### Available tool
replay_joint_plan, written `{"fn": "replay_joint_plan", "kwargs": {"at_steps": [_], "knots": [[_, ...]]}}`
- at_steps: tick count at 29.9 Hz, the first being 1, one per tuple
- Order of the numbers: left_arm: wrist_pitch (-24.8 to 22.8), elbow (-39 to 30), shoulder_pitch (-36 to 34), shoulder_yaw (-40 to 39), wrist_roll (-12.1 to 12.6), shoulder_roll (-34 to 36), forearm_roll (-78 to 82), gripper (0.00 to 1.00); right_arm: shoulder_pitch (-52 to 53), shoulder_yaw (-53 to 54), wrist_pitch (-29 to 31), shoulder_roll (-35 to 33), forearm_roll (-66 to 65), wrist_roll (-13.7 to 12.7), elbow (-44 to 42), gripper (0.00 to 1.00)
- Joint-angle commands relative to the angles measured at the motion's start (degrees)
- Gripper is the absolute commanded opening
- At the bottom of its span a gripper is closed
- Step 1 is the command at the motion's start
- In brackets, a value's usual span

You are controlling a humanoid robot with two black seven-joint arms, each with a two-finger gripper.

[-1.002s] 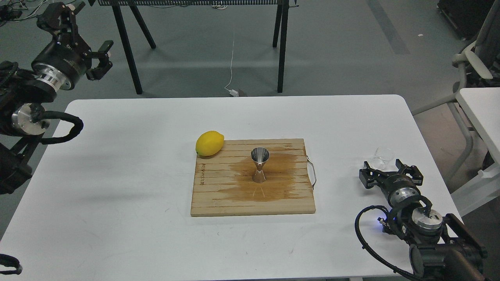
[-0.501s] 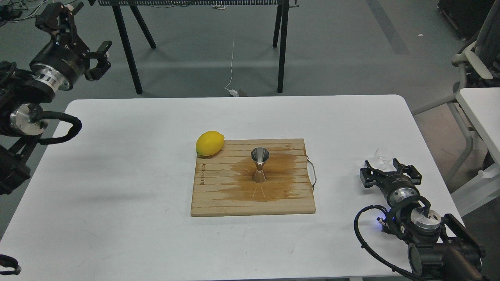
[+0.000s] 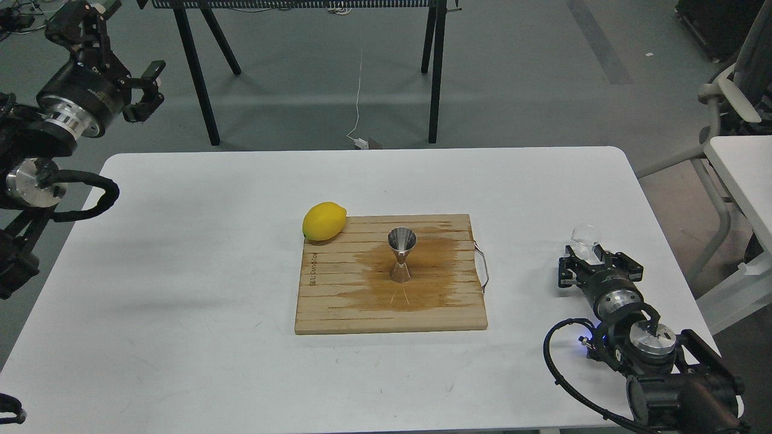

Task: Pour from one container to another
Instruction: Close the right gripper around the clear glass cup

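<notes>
The small clear glass cup (image 3: pixel 585 238) stands near the table's right edge, its base between the fingers of my right gripper (image 3: pixel 590 258). That gripper lies low on the table, pointing away from me, and is shut on the cup. The steel hourglass jigger (image 3: pixel 401 254) stands upright in the middle of the wooden cutting board (image 3: pixel 338 307), on a dark wet stain, well to the left of the cup. My left gripper (image 3: pixel 123 42) hangs open and empty high beyond the table's far left corner.
A yellow lemon (image 3: pixel 324 221) rests at the board's far left corner. The board has a metal handle (image 3: pixel 482 268) on its right side. The white table (image 3: pixel 181 271) ends just right of the right arm. A chair and second table stand further right.
The right gripper's fingers have drawn in around the glass cup, which shifted slightly left. The left arm drifted a little left. Jigger and lemon have not moved.
</notes>
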Motion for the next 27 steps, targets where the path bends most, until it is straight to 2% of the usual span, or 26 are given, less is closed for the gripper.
{"fn": "replay_joint_plan", "kwargs": {"at_steps": [1,4,10,27], "knots": [[0.00,0.01,-0.01,0.00,-0.09,0.17,-0.08,0.99,0.03,0.00,0.64,0.00,0.00,0.00,-0.07,0.46],[0.00,0.01,-0.01,0.00,-0.09,0.17,-0.08,0.99,0.03,0.00,0.81,0.00,-0.08,0.18,-0.07,0.42],[0.00,-0.08,0.07,0.00,-0.09,0.26,0.00,0.99,0.03,0.00,1.87,-0.08,0.00,0.09,-0.07,0.41],[0.08,0.01,0.07,0.00,-0.09,0.52,0.00,0.99,0.03,-0.17,2.66,0.09,-0.08,0.09,0.01,0.41]]}}
